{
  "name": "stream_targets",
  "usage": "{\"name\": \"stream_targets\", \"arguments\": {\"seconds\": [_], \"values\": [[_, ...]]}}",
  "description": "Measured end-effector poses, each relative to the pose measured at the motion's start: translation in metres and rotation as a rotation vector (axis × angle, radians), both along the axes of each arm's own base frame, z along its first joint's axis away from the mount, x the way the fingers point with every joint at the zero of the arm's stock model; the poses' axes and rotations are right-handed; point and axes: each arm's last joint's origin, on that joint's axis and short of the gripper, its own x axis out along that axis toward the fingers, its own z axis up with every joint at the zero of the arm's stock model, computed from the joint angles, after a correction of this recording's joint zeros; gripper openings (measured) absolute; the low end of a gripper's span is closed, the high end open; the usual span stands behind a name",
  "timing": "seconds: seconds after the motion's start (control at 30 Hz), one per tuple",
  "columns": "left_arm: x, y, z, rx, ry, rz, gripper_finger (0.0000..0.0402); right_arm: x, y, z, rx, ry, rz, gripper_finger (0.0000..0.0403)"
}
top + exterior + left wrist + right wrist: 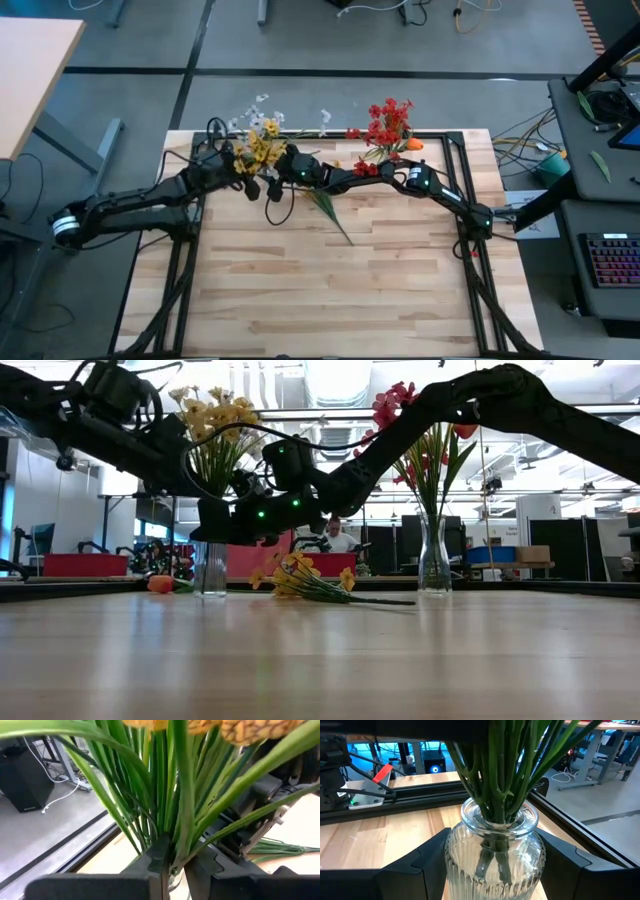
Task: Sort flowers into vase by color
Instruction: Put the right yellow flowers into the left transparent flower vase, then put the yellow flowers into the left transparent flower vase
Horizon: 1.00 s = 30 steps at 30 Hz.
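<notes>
Left hand: the left hand (172,870) is at the far left part of the bench (340,290), its fingers pinched nearly together on the green stems of the yellow flowers (262,145) just above the vase mouth.
Right hand: the right hand (492,865) reaches across to the same spot, its fingers spread wide on either side of the ribbed glass vase (492,855); whether the pads press the glass cannot be told.
Yellow bunch: stands upright in that vase, between the two hands.
Loose spray: one yellow spray (310,582) lies flat on the bench, just beside the hands.
Red flowers: the red flowers (388,125) stand in a second vase (433,555) at the far right, apart from both hands.
Count: two vases, one spray lying loose.
</notes>
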Motion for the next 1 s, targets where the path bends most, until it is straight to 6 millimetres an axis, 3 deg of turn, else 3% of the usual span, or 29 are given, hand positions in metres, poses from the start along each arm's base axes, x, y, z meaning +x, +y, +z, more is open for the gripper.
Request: {"name": "stream_targets", "arguments": {"seconds": [0.43,1.0], "values": [[-0.004,-0.001,0.002,0.022,0.019,0.041,0.0041,0.000,0.000,0.000,-0.002,0.001,-0.010,0.0236],[-0.015,-0.007,0.004,0.006,0.052,0.041,0.0208,-0.001,0.000,-0.006,0.008,0.040,-0.014,0.0310]]}}
